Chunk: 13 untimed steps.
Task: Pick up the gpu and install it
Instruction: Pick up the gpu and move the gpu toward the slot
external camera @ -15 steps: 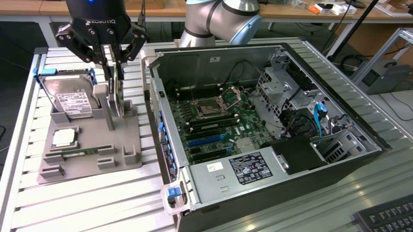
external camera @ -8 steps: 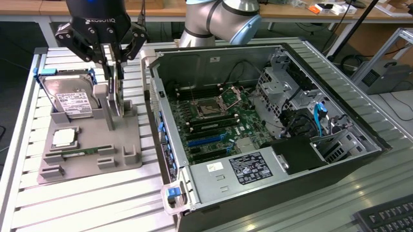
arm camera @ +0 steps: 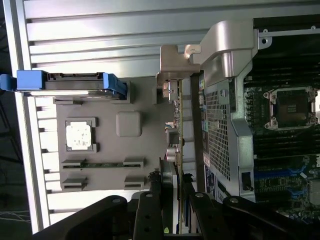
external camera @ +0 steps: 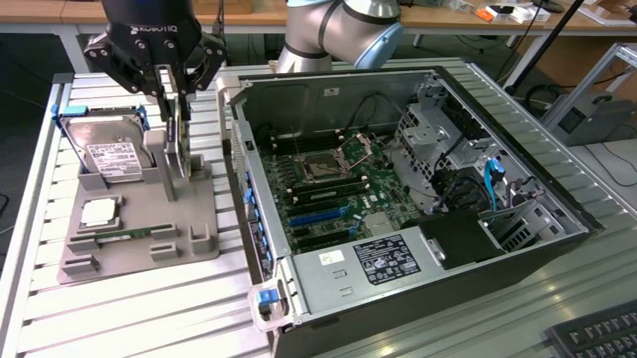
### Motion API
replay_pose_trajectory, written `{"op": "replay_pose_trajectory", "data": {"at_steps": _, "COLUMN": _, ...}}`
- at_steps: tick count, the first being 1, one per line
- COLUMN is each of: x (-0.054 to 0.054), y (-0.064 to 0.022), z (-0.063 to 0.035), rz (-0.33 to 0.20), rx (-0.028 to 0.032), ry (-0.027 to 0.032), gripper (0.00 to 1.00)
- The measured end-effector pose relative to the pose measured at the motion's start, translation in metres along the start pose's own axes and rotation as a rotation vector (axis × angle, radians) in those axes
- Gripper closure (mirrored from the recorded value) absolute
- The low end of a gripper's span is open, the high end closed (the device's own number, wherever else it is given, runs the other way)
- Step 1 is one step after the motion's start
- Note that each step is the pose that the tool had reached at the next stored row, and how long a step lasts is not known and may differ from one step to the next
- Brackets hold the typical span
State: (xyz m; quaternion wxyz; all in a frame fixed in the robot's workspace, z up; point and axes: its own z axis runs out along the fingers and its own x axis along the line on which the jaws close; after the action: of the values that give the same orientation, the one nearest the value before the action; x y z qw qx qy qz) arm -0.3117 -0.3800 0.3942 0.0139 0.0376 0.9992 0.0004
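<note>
Claw clamped on the upright gpu, standing in a grey holder tray alongside a hard drive, processor and RAM stick; open computer case just beside.

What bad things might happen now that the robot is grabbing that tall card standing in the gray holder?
1. The fingers pinch just the gpu by its top edge, so it may tilt or slip when lifted from the gray holder.
2. The hard drive stands close beside it; a swinging card might bump it.
3. The computer case has a wall right next to the holder, which the card might catch on.
</note>
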Motion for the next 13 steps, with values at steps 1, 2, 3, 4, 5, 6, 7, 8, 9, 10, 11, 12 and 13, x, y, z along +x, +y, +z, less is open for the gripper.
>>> {"op": "replay_pose_trajectory", "data": {"at_steps": 1, "x": 0.0000, "y": 0.0000, "z": -0.0003, "rz": 0.000, "rx": 0.0000, "ry": 0.0000, "gripper": 0.73}}
{"op": "replay_pose_trajectory", "data": {"at_steps": 2, "x": 0.0000, "y": 0.0000, "z": -0.0006, "rz": 0.000, "rx": 0.0000, "ry": 0.0000, "gripper": 0.73}}
{"op": "replay_pose_trajectory", "data": {"at_steps": 3, "x": 0.0000, "y": 0.0000, "z": -0.0008, "rz": 0.000, "rx": 0.0000, "ry": 0.0000, "gripper": 0.73}}
{"op": "replay_pose_trajectory", "data": {"at_steps": 4, "x": 0.0000, "y": 0.0000, "z": -0.0011, "rz": 0.000, "rx": 0.0001, "ry": 0.0000, "gripper": 0.73}}
{"op": "replay_pose_trajectory", "data": {"at_steps": 5, "x": 0.0000, "y": 0.0000, "z": -0.0015, "rz": 0.000, "rx": 0.0000, "ry": 0.0000, "gripper": 0.73}}
{"op": "replay_pose_trajectory", "data": {"at_steps": 6, "x": 0.0000, "y": 0.0000, "z": -0.0017, "rz": 0.000, "rx": 0.0000, "ry": 0.0000, "gripper": 0.73}}
{"op": "replay_pose_trajectory", "data": {"at_steps": 7, "x": 0.0000, "y": 0.0000, "z": -0.0020, "rz": 0.000, "rx": 0.0000, "ry": 0.0000, "gripper": 0.73}}
{"op": "replay_pose_trajectory", "data": {"at_steps": 8, "x": -0.0001, "y": 0.0000, "z": -0.0025, "rz": 0.000, "rx": 0.0000, "ry": 0.0000, "gripper": 0.73}}
{"op": "replay_pose_trajectory", "data": {"at_steps": 9, "x": -0.0001, "y": 0.0000, "z": -0.0027, "rz": 0.000, "rx": 0.0000, "ry": -0.0001, "gripper": 0.73}}
{"op": "replay_pose_trajectory", "data": {"at_steps": 10, "x": -0.0001, "y": 0.0000, "z": -0.0029, "rz": 0.000, "rx": 0.0000, "ry": -0.0001, "gripper": 0.73}}
{"op": "replay_pose_trajectory", "data": {"at_steps": 11, "x": -0.0001, "y": 0.0000, "z": -0.0034, "rz": 0.000, "rx": 0.0000, "ry": 0.0000, "gripper": 0.73}}
{"op": "replay_pose_trajectory", "data": {"at_steps": 12, "x": -0.0001, "y": 0.0000, "z": -0.0037, "rz": 0.000, "rx": 0.0000, "ry": -0.0001, "gripper": 0.73}}
{"op": "replay_pose_trajectory", "data": {"at_steps": 13, "x": -0.0001, "y": 0.0000, "z": -0.0042, "rz": 0.000, "rx": 0.0000, "ry": 0.0000, "gripper": 0.73}}
